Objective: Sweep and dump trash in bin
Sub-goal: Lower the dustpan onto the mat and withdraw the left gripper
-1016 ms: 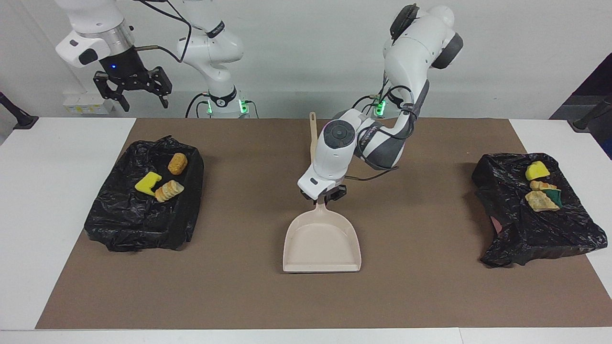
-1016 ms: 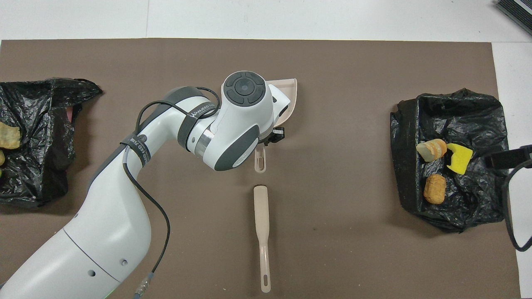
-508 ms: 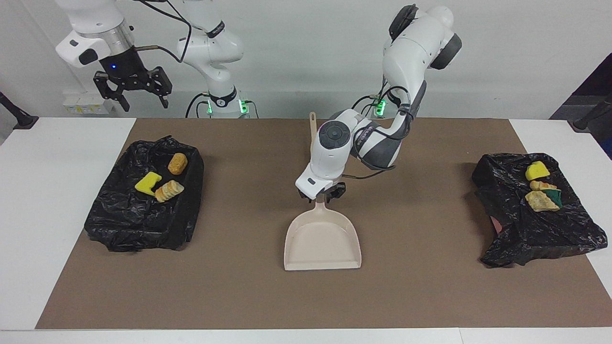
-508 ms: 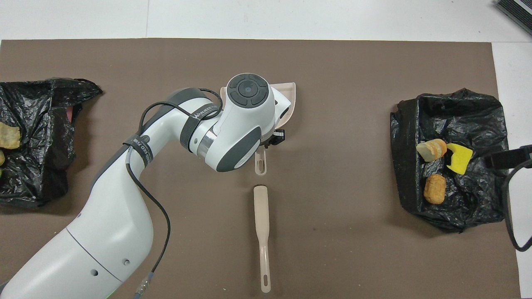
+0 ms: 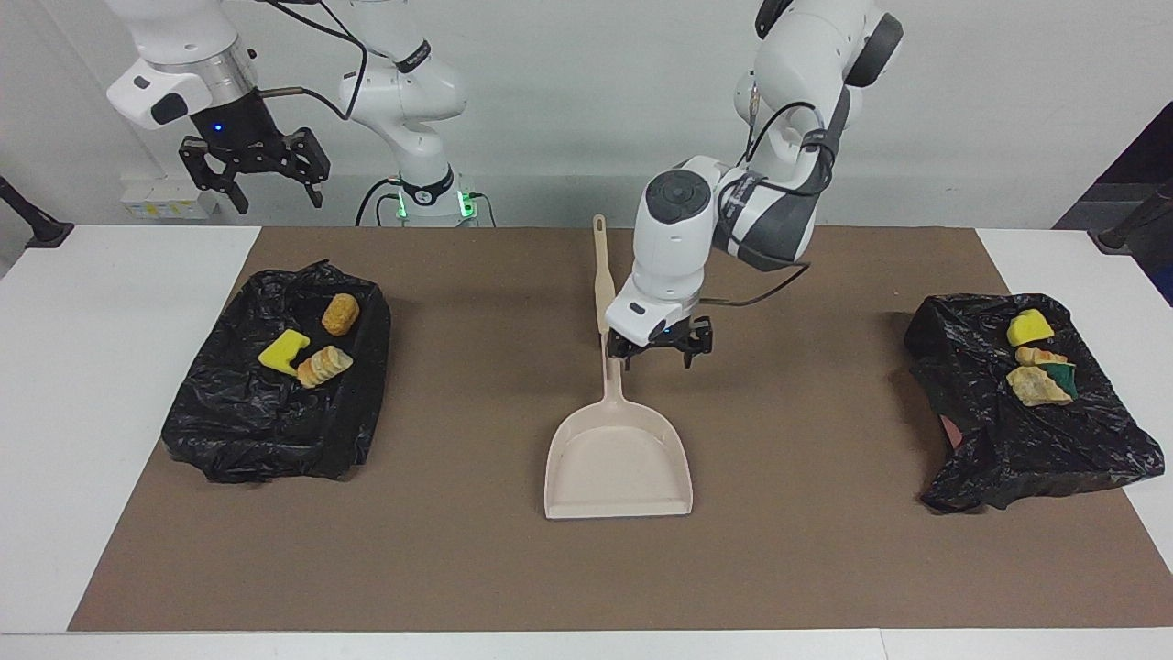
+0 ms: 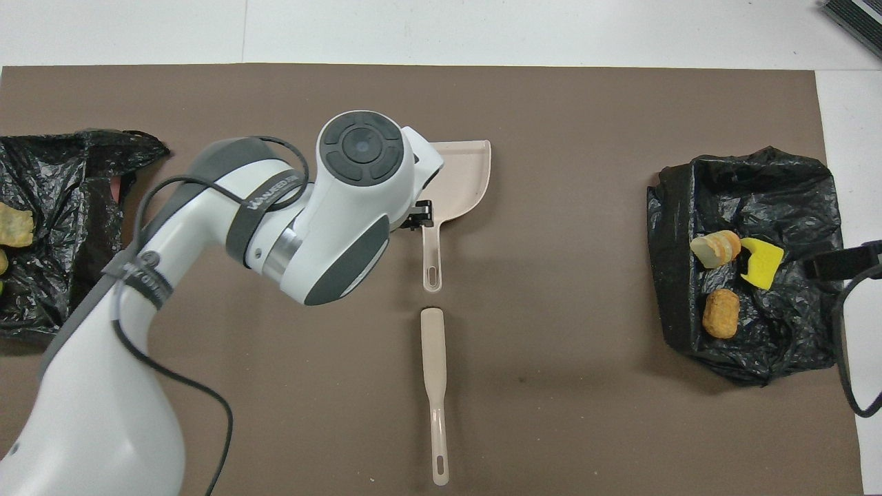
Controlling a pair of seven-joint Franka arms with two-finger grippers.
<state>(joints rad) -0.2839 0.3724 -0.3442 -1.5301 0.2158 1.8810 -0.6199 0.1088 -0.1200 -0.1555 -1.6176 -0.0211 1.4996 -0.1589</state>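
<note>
Lifted off the dustpan [image 5: 619, 463], left tool [image 5: 658, 356] hangs open, empty, above its handle.

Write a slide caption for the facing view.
Left gripper open above the dustpan handle; trash sits in both bags.

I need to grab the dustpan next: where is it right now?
The beige dustpan lies flat mid-mat, farther from the robots than the beige scraper, between the two black bags.

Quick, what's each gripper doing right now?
Left gripper: open, holding nothing, above the dustpan handle.
Right gripper: open, empty, waiting.
</note>
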